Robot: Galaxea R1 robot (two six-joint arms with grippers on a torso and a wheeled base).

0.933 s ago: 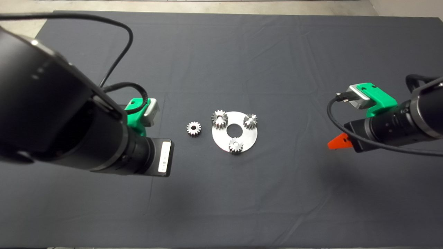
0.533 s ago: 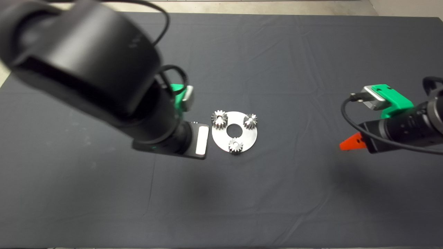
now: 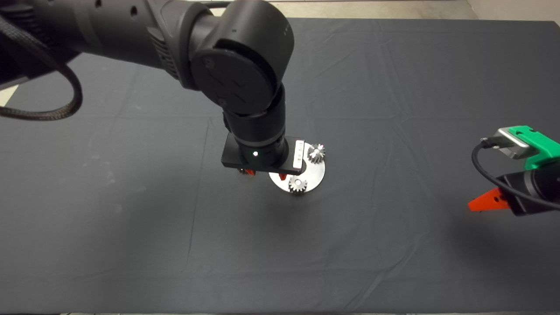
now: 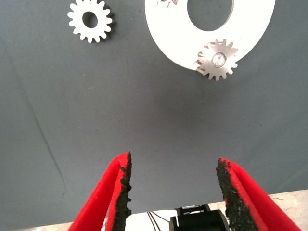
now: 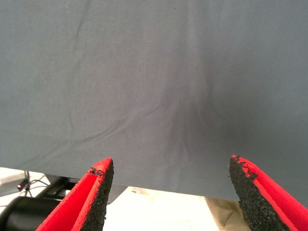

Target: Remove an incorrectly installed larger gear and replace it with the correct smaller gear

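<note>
My left gripper [image 3: 265, 174] hangs open over the mat, just near-side of the round silver plate [image 3: 316, 174]; nothing is between its fingers [image 4: 120, 183]. The smaller gear [image 4: 90, 20] lies loose on the mat beside the plate [image 4: 173, 38], ahead of the fingertips. One small gear [image 4: 217, 59] sits on the plate's near rim [image 3: 298, 184] and another [image 3: 316, 152] on its far right. In the head view my left arm hides the larger gear; in the left wrist view only a trace of teeth [image 4: 166, 3] shows. My right gripper [image 3: 488, 202] is open at the far right.
The dark mat [image 3: 393, 109] covers the table, with creases in it. In the right wrist view the mat's edge [image 5: 159, 185] and the floor show beyond the open fingers [image 5: 98, 192]. My left arm's elbow [image 3: 236, 65] stands high over the mat's middle.
My left arm has swung right and turned downward over the plate, now covering the loose gear and the plate's far-left gear in the head view. My right arm has pulled back to the right.
</note>
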